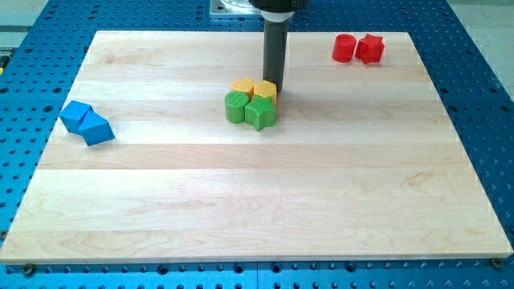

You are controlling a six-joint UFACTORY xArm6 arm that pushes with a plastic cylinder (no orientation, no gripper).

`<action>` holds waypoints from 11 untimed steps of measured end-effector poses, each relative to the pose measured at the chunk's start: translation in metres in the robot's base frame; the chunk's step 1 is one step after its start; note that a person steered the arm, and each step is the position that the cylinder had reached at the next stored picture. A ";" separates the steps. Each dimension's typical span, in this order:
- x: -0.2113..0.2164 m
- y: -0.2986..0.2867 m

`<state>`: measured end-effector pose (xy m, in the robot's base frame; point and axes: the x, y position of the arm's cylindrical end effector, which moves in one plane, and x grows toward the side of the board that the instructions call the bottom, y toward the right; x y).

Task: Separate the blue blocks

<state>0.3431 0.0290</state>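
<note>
My tip is sitting at the middle cluster, well apart from the blue blocks it is meant to split.

My tip (273,83) is resting against the upper right of the yellow blocks (254,87), which are touching the green blocks (250,109) below them. There is no claw on this arm, only the rod, so there is nothing to spread or pinch. The two blue blocks (87,122) are lying pressed together at the worktop (257,201) edge on the view's left, one slightly above and left of the other. The red blocks (358,48) are waiting at the view's top right. The risk I am judging: heading straight left would be ploughing through the yellow and green cluster, and a push coming from the right could be shoving the blue pair off the worktop's left edge.
</note>
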 end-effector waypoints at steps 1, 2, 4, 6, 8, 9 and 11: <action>-0.005 0.012; -0.056 -0.019; -0.041 -0.264; 0.056 -0.310; 0.157 -0.204; 0.158 -0.150; 0.194 -0.106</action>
